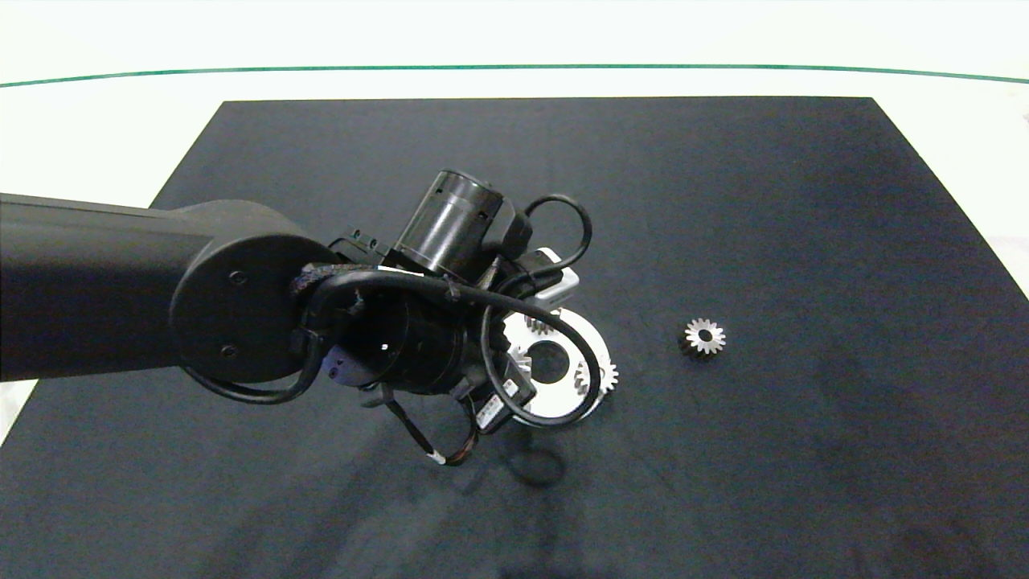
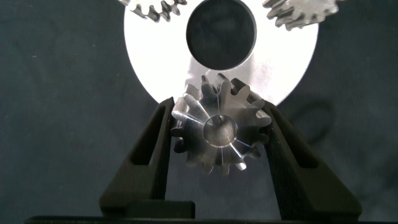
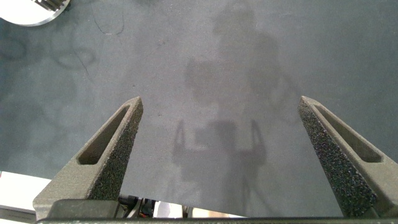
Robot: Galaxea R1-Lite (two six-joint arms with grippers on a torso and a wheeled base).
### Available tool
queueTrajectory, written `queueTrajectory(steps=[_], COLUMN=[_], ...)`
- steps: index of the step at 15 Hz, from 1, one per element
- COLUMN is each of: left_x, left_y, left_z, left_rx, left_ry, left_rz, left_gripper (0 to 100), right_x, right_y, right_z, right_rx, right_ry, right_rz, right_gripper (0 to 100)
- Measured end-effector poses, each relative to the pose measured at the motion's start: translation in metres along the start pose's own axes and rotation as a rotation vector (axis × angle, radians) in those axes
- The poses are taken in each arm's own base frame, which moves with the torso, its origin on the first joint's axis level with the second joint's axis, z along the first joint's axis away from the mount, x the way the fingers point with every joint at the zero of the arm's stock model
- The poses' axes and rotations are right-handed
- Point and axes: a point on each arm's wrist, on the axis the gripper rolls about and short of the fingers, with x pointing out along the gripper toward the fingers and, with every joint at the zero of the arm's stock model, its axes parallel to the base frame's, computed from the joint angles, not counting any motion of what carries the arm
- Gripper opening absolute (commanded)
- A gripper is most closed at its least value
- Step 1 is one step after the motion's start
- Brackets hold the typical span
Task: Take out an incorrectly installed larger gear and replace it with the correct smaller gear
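My left gripper (image 2: 217,109) is shut on the larger gear (image 2: 217,134), a shiny silver gear with long pointed teeth and a round bore. Its dark fingers press the gear's two sides at the rim of the round silver plate (image 2: 155,43). From above, the left arm's wrist (image 1: 402,346) hides this gear and the fingers. The smaller gear (image 1: 704,336), with stubby teeth, lies alone on the black mat to the right of the plate (image 1: 563,406). My right gripper (image 3: 221,155) is open over bare mat, out of the head view.
Two more gears (image 1: 543,323) (image 1: 600,376) sit on the plate around its central hole (image 1: 549,360). The black mat (image 1: 804,201) covers a white table. A black cable (image 1: 563,209) loops over the plate.
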Motion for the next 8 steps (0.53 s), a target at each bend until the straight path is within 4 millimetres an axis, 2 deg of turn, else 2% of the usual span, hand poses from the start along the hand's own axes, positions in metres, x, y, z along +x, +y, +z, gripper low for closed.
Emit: queueTrajectory(steps=[5,8], left_x=[-0.023,-0.034], left_y=[0.006,0.017], left_z=[-0.002,-0.009], left_rx=[-0.012,-0.041], left_ry=[-0.004,0.001], left_rz=[0.005,0.026], left_gripper=[28,28], right_x=[0.000,-0.001], right_y=[0.000,0.000], right_z=[0.000,-0.002], right_rx=[0.000,0.000], right_ry=[-0.002,-0.002], right_rz=[-0.004,-0.005], right_gripper=[100,100])
